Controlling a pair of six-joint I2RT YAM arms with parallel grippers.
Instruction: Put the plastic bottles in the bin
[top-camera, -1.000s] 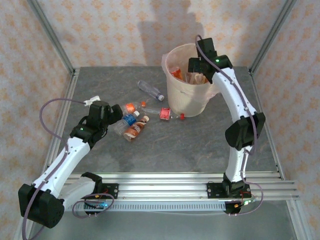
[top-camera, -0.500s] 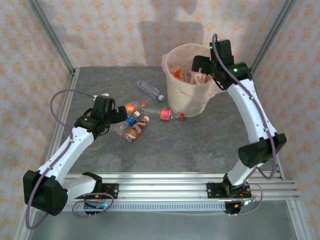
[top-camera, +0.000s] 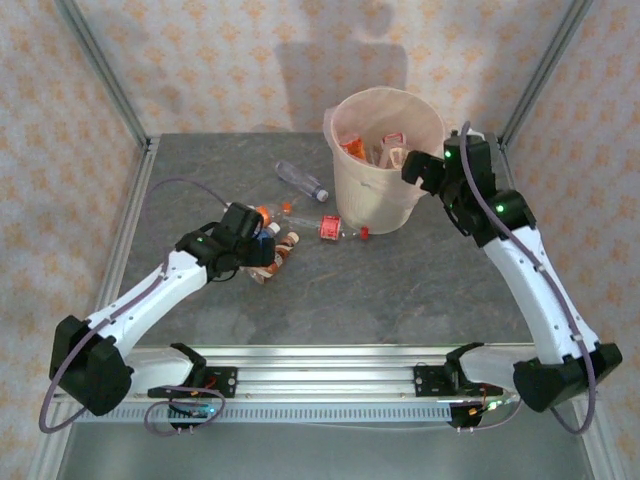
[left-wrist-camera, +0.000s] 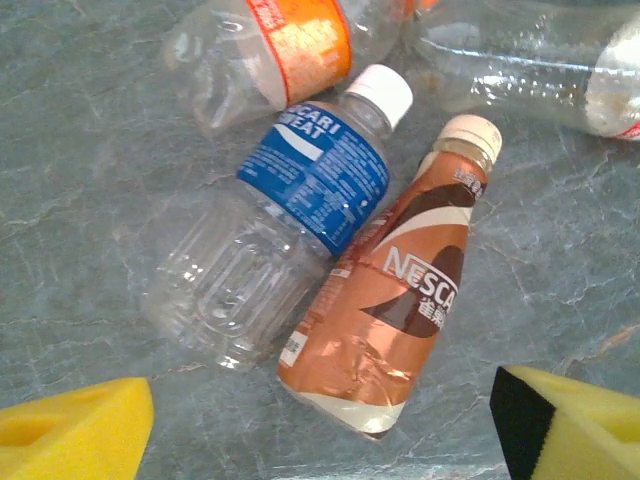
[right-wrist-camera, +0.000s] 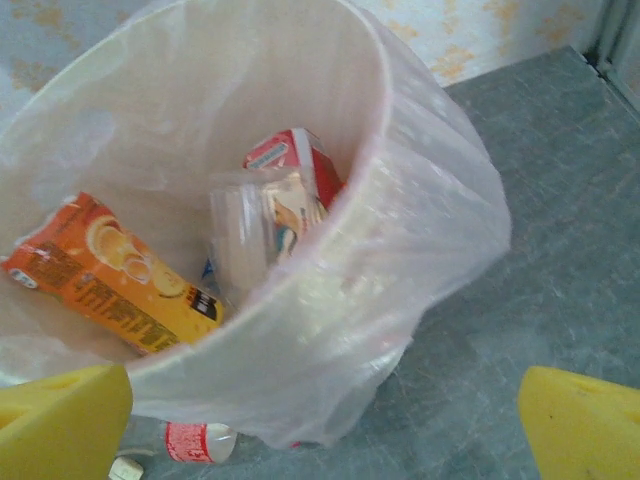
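Several plastic bottles lie on the grey table left of the bin (top-camera: 385, 205): a clear one with a whitish cap (top-camera: 300, 180), a red-labelled one (top-camera: 335, 228) and an orange-brown one (top-camera: 272, 262). In the left wrist view the orange-brown Nescafe bottle (left-wrist-camera: 400, 300) lies beside a blue-labelled clear bottle (left-wrist-camera: 290, 215), with an orange-labelled bottle (left-wrist-camera: 275, 55) behind them. My left gripper (top-camera: 266, 240) (left-wrist-camera: 320, 445) hangs open just over them, holding nothing. My right gripper (top-camera: 417, 170) (right-wrist-camera: 320, 440) is open and empty beside the bin's right rim (right-wrist-camera: 380, 150). Inside are an orange packet (right-wrist-camera: 110, 280) and a clear plastic wrapper.
A red-and-white carton (right-wrist-camera: 295, 170) leans inside the bin. A red-labelled bottle (right-wrist-camera: 198, 440) shows under the bag's overhang. Metal frame posts and patterned walls close in the table on three sides; an aluminium rail (top-camera: 330, 380) runs along the near edge.
My left gripper has moved right and now sits over the bottle cluster. My right gripper has pulled back from above the bin to its right side.
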